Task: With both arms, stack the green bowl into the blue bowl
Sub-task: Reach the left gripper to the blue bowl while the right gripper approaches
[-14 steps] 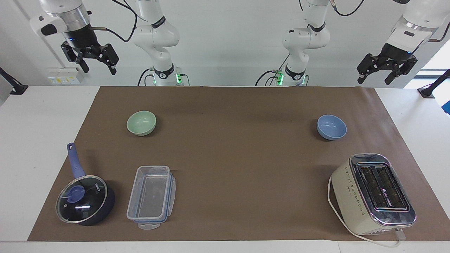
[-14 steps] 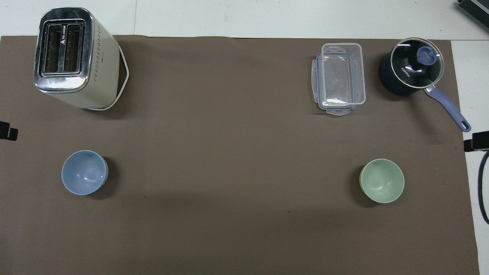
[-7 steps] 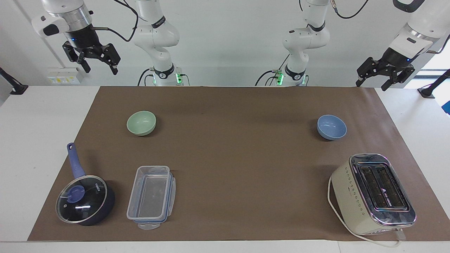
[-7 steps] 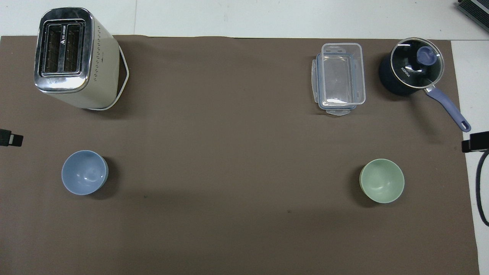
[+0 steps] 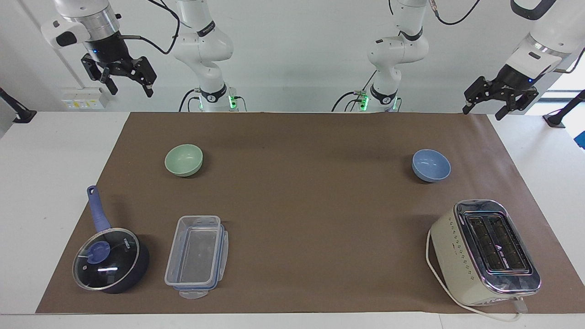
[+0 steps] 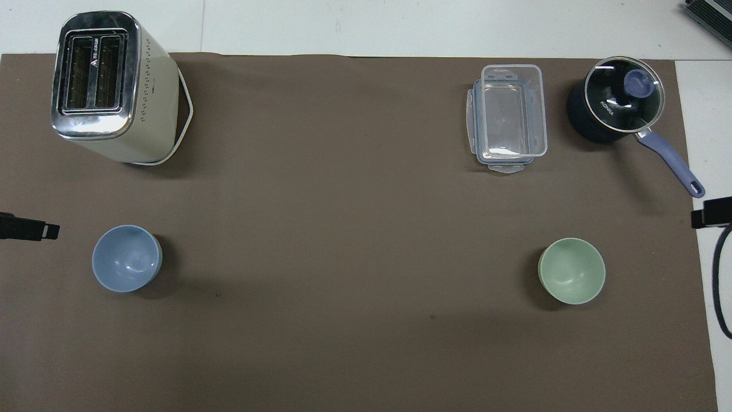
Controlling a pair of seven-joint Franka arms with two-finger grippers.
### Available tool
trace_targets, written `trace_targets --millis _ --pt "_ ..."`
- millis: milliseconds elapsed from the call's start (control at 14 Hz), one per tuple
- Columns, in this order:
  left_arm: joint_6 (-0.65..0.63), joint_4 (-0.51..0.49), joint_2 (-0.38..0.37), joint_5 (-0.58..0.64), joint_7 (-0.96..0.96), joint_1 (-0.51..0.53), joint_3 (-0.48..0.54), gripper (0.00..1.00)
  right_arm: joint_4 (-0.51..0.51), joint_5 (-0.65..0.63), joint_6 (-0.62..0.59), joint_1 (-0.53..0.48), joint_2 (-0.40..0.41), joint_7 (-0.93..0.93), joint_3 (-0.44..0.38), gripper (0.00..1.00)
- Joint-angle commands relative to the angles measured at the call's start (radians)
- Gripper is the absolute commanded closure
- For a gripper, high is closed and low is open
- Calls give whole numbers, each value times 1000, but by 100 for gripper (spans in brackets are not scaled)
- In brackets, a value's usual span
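The green bowl (image 5: 183,160) (image 6: 572,278) stands upright and empty on the brown mat (image 5: 301,183), toward the right arm's end of the table. The blue bowl (image 5: 431,165) (image 6: 126,258) stands upright and empty toward the left arm's end, far apart from it. My right gripper (image 5: 130,91) hangs open and empty, high over the table's edge at the right arm's end; one tip shows in the overhead view (image 6: 712,212). My left gripper (image 5: 482,114) is open and empty, raised over the mat's corner at the left arm's end; its tip shows in the overhead view (image 6: 34,230) beside the blue bowl.
A cream toaster (image 5: 484,249) (image 6: 108,86) stands farther from the robots than the blue bowl. A dark blue saucepan with a glass lid (image 5: 109,260) (image 6: 615,100) and a clear plastic container (image 5: 196,256) (image 6: 509,117) lie farther out than the green bowl.
My left gripper has come lower and moved in over the mat toward the blue bowl. My right gripper held still. Both bowls are unmoved.
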Motion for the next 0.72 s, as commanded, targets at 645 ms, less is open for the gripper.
trace_targets --millis 645 --pt "460 -321 131 -57 168 90 -4 0 -143 10 79 -7 -35 -28 4 0"
